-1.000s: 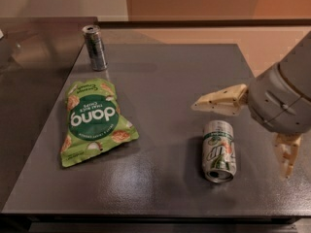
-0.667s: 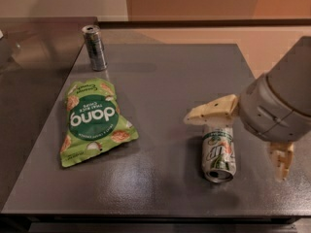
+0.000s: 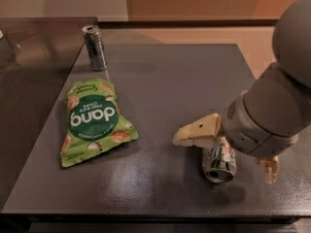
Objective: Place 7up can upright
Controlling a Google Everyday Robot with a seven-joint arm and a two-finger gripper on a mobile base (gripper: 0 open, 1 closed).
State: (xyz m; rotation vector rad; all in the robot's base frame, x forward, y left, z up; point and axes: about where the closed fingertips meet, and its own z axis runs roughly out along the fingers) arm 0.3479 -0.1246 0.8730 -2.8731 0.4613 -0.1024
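Though near edge (image 3: 218, 211), hand (image 3: 222, 158) astride 7up can (image 3: 218, 168)

Plain indoor robot test bench, more lab or office than home.
A bare dark grey worktop (image 3: 160, 81) against plain beige walls carries set-out snacks: a green chip bag (image 3: 92, 123), a slim dark can (image 3: 95, 47) and a 7up can (image 3: 219, 163) on its side. The robot's gripper (image 3: 224, 158) sits low over the 7up can, jaws spread either side.
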